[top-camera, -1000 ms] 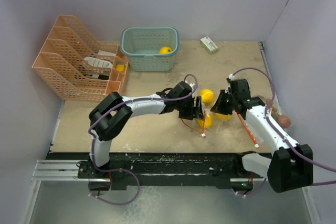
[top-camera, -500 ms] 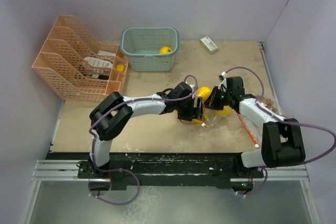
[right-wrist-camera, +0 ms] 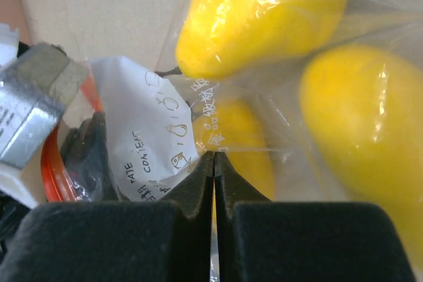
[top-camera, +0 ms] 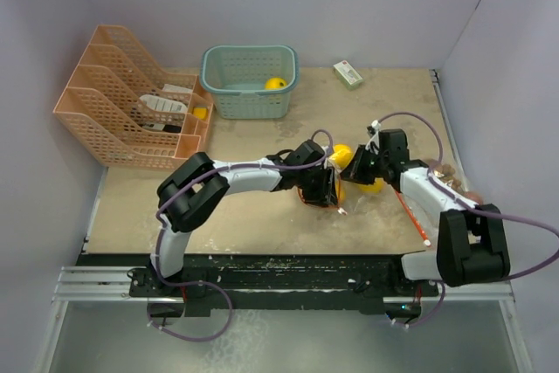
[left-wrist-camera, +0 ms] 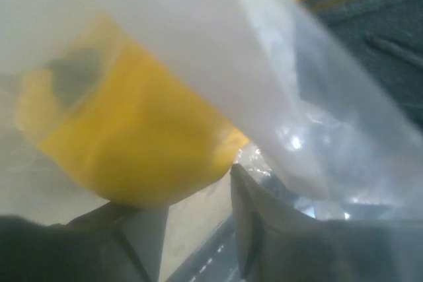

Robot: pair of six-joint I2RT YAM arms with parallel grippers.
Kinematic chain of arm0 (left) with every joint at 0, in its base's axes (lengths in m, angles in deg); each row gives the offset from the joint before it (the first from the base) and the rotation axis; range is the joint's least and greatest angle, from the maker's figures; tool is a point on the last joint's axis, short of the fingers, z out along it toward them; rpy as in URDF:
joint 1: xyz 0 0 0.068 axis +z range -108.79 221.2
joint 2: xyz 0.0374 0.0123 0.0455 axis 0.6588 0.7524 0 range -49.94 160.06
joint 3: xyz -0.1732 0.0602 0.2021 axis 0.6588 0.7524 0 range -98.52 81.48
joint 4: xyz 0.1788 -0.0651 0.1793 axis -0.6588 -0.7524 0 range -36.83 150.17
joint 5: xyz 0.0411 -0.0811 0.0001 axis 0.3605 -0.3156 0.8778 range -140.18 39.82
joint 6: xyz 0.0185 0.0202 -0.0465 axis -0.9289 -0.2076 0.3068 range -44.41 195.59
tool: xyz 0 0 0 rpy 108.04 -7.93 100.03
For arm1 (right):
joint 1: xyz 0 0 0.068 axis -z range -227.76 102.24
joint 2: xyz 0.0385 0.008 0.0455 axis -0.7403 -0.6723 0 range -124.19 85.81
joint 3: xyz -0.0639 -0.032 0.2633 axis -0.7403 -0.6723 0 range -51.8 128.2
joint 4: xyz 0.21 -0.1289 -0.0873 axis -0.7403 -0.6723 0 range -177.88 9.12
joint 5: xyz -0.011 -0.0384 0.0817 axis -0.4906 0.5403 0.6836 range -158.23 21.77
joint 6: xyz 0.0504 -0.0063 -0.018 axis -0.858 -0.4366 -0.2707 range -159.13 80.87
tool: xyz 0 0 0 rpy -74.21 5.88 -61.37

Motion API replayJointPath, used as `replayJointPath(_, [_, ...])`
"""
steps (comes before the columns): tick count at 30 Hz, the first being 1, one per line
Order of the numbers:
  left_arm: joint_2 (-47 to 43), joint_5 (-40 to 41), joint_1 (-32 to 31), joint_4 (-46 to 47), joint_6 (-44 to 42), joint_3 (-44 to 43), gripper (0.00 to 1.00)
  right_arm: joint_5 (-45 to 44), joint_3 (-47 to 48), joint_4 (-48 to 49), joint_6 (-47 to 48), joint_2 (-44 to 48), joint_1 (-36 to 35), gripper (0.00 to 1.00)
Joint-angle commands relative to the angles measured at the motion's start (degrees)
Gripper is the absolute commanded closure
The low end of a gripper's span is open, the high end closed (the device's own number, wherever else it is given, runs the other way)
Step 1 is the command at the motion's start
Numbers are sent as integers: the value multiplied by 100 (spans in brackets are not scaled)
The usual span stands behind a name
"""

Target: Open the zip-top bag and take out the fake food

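The clear zip-top bag lies mid-table with glossy yellow fake food inside. My left gripper presses against its left side. In the left wrist view, the bag film and a yellow piece fill the frame. The left gripper is open, and the yellow piece rests just past one fingertip. My right gripper meets the bag from the right. In the right wrist view, it is shut on the bag's film next to the white label, with yellow pieces behind.
A teal basket at the back holds another yellow piece. A peach file rack stands at the back left, a white-green box at the back right. A thin red strip lies by the right arm. Walls enclose three sides.
The right arm swung left to the bag and its jaws shut on the film. The left gripper shifted slightly toward the bag and its jaws narrowed.
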Motion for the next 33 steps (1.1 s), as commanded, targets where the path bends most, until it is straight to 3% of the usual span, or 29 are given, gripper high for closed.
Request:
replayJointPath(1, [81, 202, 24, 296, -85, -314, 51, -729, 134, -1183, 226, 362, -115, 100])
replayJointPath(8, [-142, 290, 37, 312, -58, 113, 34, -1433, 477, -1551, 265, 760, -14, 94])
replayJointPath(18, [-401, 548, 33, 346, -175, 160, 7, -859, 297, -940, 580, -55, -13, 100])
replayJointPath(26, [-477, 1193, 34, -98, -254, -206, 4, -367, 350, -249, 564, -558, -25, 100])
replayJointPath(33, [-433, 2154, 34, -813, -159, -574, 4, 994, -117, 576, 413, -585, -41, 100])
